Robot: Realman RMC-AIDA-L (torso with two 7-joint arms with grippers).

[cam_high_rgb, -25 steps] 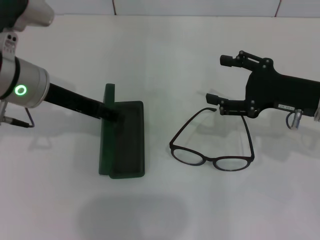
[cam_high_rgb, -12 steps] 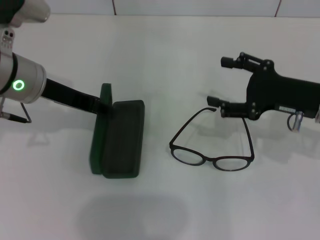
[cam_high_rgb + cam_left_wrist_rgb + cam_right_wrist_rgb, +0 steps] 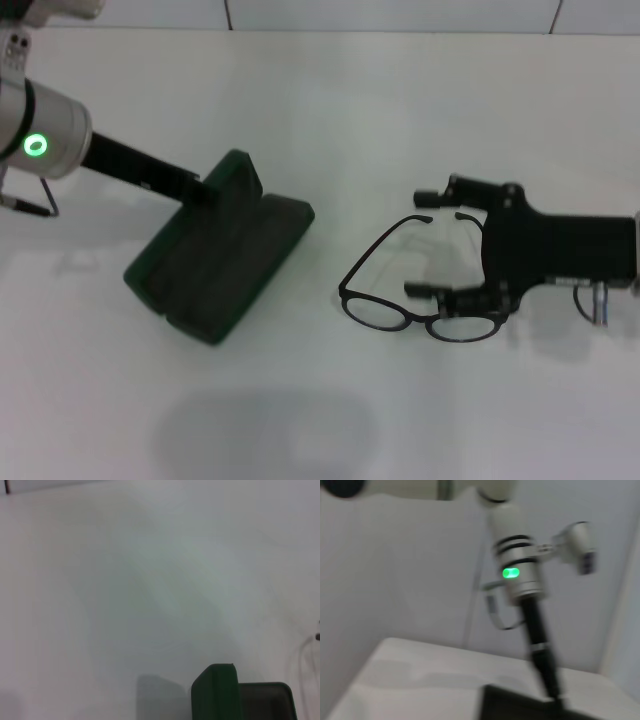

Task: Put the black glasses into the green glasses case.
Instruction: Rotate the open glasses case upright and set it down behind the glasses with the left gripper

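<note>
The right gripper (image 3: pixel 432 243), matte black with slim fingers spread wide apart, hovers well above the thin black-framed glasses (image 3: pixel 423 295) with rounded oval clear lenses on the smooth white table (image 3: pixel 330 110), one finger toward the temple tips, the other toward the lens rim. Well to its left lies the dark green, round-cornered hard glasses case (image 3: pixel 222 262), open; the left gripper (image 3: pixel 203 190) meets its raised lid, and I cannot tell how its fingers stand.
</note>
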